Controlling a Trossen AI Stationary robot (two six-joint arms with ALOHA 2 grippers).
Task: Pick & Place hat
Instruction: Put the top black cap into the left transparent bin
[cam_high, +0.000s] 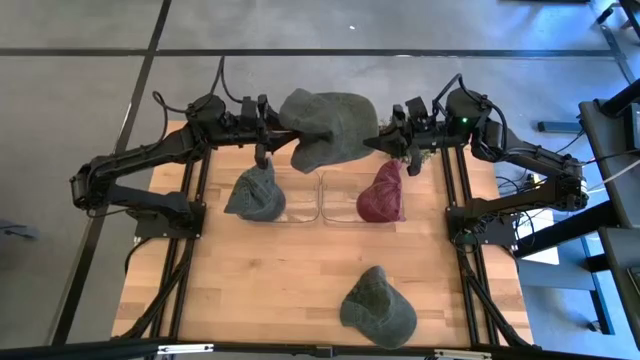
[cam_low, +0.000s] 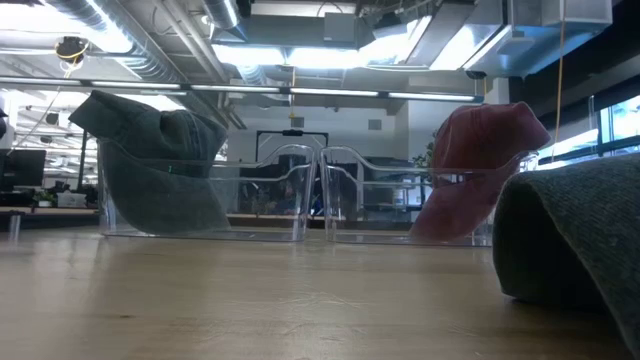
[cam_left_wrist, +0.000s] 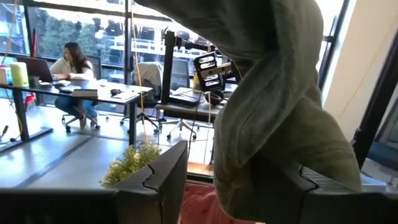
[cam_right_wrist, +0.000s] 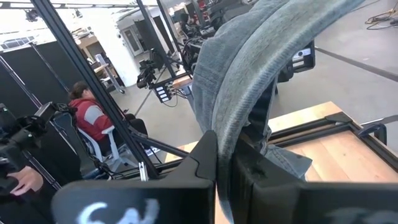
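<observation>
My right gripper holds a grey-green hat up over the table's far edge. My left gripper is at its left end. In the left wrist view the left gripper is open, and hat cloth hangs between the fingers. My right gripper is shut on the hat's right end, as the right wrist view of the right gripper shows. Below, a grey-blue hat sits in one clear bin and a maroon hat in another. My left gripper has the hat's twisted cloth lying against the inner side of one finger. A gap shows between the cloth and the other finger. The hat rises above the fingers, clear of the table. My right gripper pinches a folded edge of the hat between its two fingers, coming level from the table's right. The cloth rises out of the fingers, lifted clear of the table.
Two clear bins stand side by side in the table's middle, each with a hat leaning on its wall. Another green hat lies near the near edge and fills the low view's right foreground as a green hat. People sit at desks beyond the table.
</observation>
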